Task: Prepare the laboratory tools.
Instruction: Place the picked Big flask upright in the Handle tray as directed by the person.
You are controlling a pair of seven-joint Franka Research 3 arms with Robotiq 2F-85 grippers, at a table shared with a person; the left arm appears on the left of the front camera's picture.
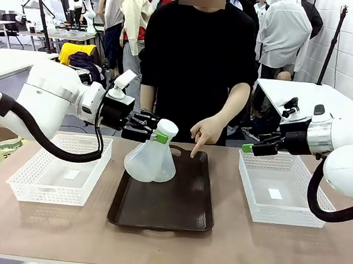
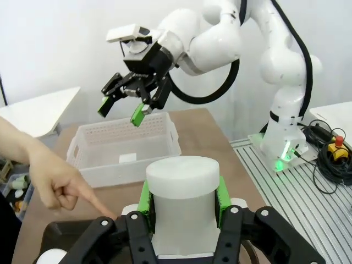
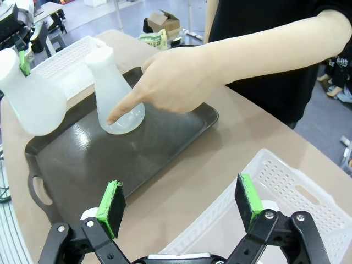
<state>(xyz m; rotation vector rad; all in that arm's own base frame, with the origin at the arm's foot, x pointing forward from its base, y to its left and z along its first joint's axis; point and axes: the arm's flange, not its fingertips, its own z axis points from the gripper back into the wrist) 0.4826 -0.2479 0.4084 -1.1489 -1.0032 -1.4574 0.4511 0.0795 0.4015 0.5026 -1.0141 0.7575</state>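
Observation:
My left gripper [image 1: 153, 133] is shut on the neck of a frosted white flask [image 1: 141, 163], holding it tilted just above the left part of the dark brown tray [image 1: 173, 214]. In the left wrist view the green pads [image 2: 144, 199] clamp the flask's neck [image 2: 184, 190]. A second flask [image 3: 116, 91] stands upright on the tray, right behind the held one [image 3: 33, 102]. The person's hand [image 1: 205, 134] points a finger down at the tray beside it. My right gripper [image 1: 248, 148] is open and empty above the far left corner of the right basket [image 1: 284, 195].
A white mesh basket [image 1: 56, 176] sits left of the tray and another sits to its right. The person stands at the table's far edge behind the tray. Bare tabletop runs along the near edge.

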